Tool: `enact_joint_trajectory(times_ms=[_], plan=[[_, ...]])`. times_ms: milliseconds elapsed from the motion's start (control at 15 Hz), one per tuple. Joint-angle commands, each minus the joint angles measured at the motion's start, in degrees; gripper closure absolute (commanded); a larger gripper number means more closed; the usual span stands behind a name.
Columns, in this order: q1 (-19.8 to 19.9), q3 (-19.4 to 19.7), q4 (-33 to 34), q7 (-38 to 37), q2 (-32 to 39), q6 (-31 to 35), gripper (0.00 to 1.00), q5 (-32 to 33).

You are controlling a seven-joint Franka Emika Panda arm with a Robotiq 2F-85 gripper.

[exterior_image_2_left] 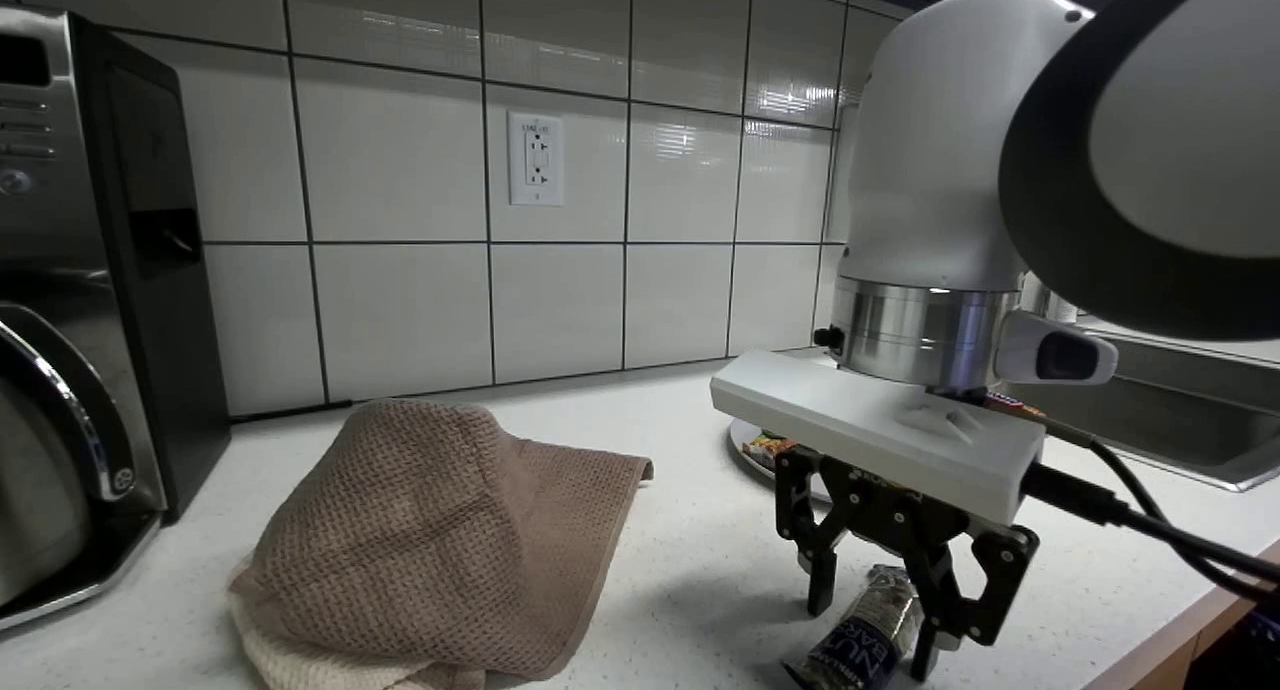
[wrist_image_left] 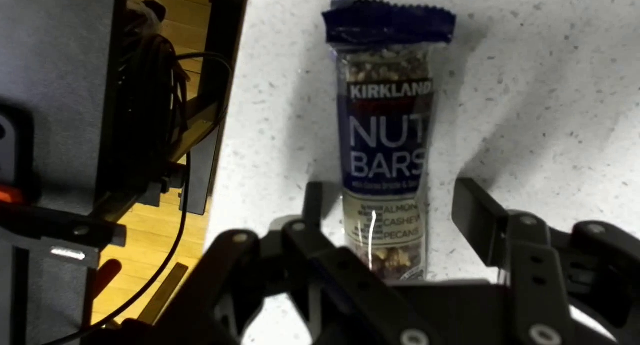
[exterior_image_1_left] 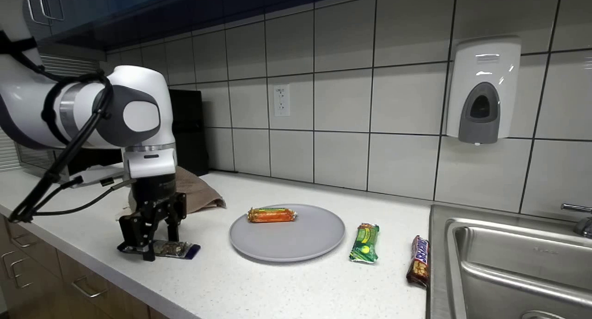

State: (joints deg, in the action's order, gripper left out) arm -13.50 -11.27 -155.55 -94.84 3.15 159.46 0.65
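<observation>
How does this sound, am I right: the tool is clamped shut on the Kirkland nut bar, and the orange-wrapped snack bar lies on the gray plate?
Not quite: the tool is open, not clamped shut. In the wrist view, its fingers stand apart from the Kirkland nut bar on both sides. The orange-wrapped snack bar does lie on the gray plate.

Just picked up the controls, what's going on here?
The gripper is open around a nut bar lying on the counter, with gaps on both sides in the wrist view, so nothing is gripped. An orange-wrapped bar sits on the plate. In an exterior view, a green-wrapped bar and a brown-wrapped bar lie between the plate and the sink.
</observation>
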Motion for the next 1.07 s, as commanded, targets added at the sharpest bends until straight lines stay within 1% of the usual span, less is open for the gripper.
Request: enact_joint_trajectory(times_ms=[0,267,667,1000], plan=[[0.1,0.6,2.0,0.9,1.4,0.3,0.62,1.3],[0.1,0.5,3.1,1.5,0.6,-1.0,0.92,1.0],[0.0,0.3,5.1,2.7,-0.8,-2.9,0.92,0.0],[0.4,0.5,7.1,3.4,-2.9,-6.1,0.92,-0.1]])
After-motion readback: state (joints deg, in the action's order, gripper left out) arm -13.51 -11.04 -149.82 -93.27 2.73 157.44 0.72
